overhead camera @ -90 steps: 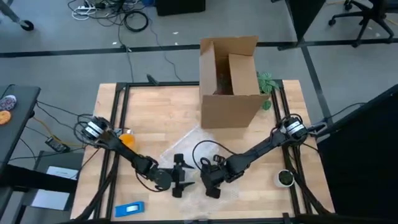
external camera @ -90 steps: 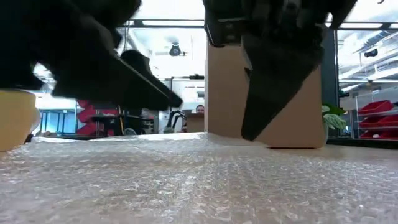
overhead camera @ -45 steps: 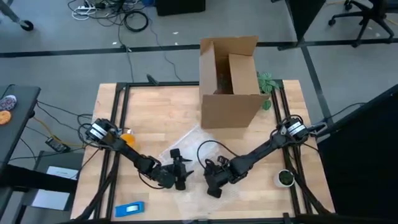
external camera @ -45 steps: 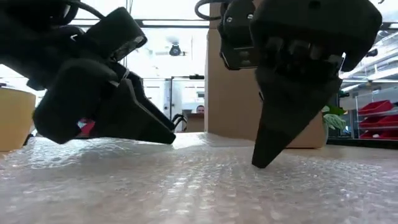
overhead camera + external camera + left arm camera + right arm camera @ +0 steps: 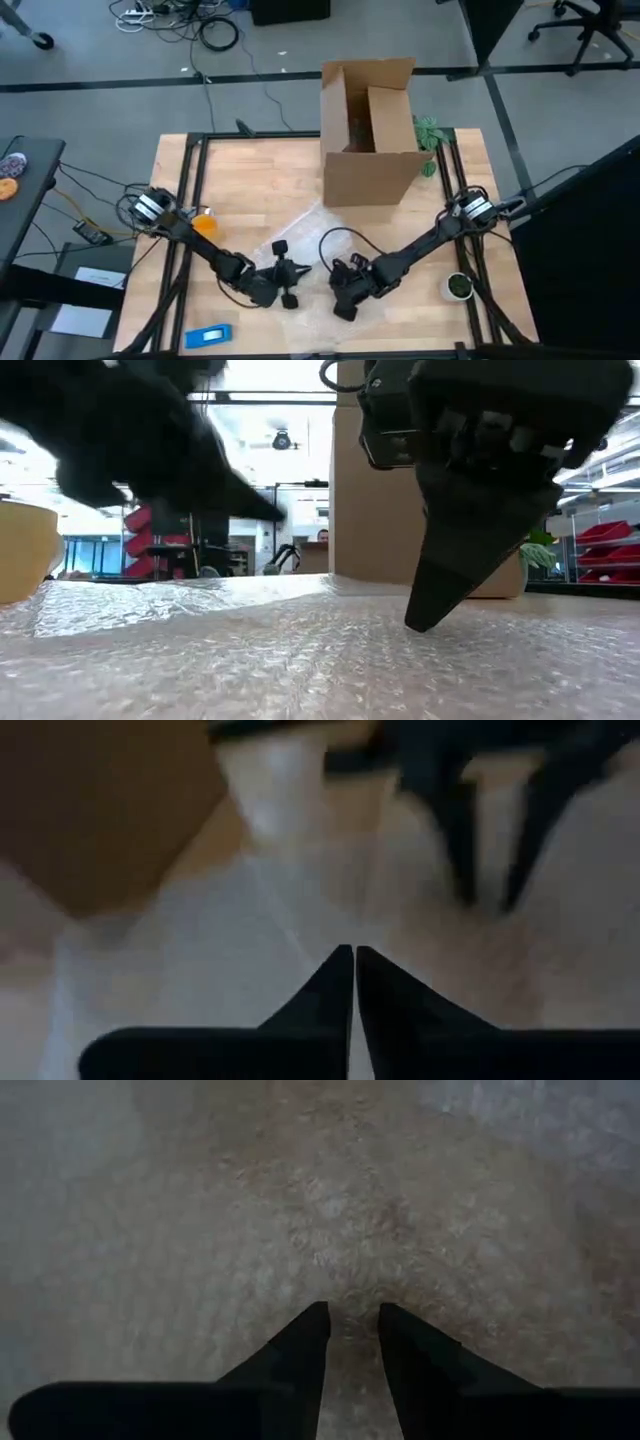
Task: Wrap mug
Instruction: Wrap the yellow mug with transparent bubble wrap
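A cardboard box (image 5: 368, 135) stands open at the far side of the worktop (image 5: 250, 180) with a green plant (image 5: 430, 135) just beside it, a small dark green round object (image 5: 458, 286) sits near the right edge, a blue item (image 5: 208, 336) lies at the near left, and a sheet of bubble wrap (image 5: 300, 240) is spread in the middle. The orange mug (image 5: 204, 222) stands at the left side of the worktop, off the wrap and partly hidden by the left arm. Both arms reach low and inward over the wrap: the left tool (image 5: 354, 955) has its fingers pressed together with nothing seen between them, while the right tool (image 5: 352, 1315) points down with its tip on the wrap, fingers a narrow gap apart.
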{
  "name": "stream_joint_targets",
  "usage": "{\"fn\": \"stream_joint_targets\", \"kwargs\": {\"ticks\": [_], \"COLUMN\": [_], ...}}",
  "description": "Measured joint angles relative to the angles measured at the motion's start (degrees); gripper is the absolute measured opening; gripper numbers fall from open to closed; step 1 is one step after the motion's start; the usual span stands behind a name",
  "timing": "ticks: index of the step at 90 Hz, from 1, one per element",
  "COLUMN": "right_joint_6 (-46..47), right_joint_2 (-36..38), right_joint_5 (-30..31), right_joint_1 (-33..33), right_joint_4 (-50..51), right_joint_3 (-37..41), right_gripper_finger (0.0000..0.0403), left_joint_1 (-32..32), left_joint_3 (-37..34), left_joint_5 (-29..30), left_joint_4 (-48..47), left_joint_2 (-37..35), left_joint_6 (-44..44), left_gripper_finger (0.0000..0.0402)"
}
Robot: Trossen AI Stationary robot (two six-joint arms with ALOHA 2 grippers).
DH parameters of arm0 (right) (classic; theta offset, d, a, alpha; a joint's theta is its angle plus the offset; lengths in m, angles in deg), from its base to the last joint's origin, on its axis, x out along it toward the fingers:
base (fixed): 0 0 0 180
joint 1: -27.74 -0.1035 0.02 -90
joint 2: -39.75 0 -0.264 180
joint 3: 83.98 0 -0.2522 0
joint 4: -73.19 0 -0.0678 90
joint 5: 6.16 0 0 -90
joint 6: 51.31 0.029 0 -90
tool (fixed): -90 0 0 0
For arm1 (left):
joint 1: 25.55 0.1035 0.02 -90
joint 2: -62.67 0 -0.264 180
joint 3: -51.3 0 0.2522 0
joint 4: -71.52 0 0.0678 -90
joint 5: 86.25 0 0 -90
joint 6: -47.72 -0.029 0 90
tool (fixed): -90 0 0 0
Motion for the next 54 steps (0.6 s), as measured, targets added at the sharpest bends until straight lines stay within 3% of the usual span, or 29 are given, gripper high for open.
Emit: {"fn": "stream_joint_targets", "kwargs": {"ticks": [10, 23, 34, 54], "right_joint_6": [-0.4, 0.7, 1.7, 2.7], "right_joint_2": [0.0, 0.0, 0.0, -0.1], "right_joint_5": [-0.1, 0.2, 1.3, 2.7], "right_joint_1": [0.0, 0.0, 0.0, 0.0], "right_joint_4": [0.0, 0.0, 0.0, 0.0], "right_joint_3": [0.0, 0.0, 0.0, 0.0], "right_gripper_finger": [0.0075, 0.0075, 0.0075, 0.0075], "left_joint_1": [-0.8, 1.2, 1.6, 2.1], "left_joint_3": [0.0, 0.0, -0.1, 0.0], "left_joint_5": [0.1, -6.3, -7.4, -7.2], "left_joint_4": [-1.0, -7.2, -8.3, -3.9], "left_joint_2": [0.1, 1.3, 3.7, 7.1], "left_joint_6": [-4.5, 0.6, 5.9, 6.6], "left_gripper_finger": [0.0003, 0.0036, 0.0091, 0.0204]}}
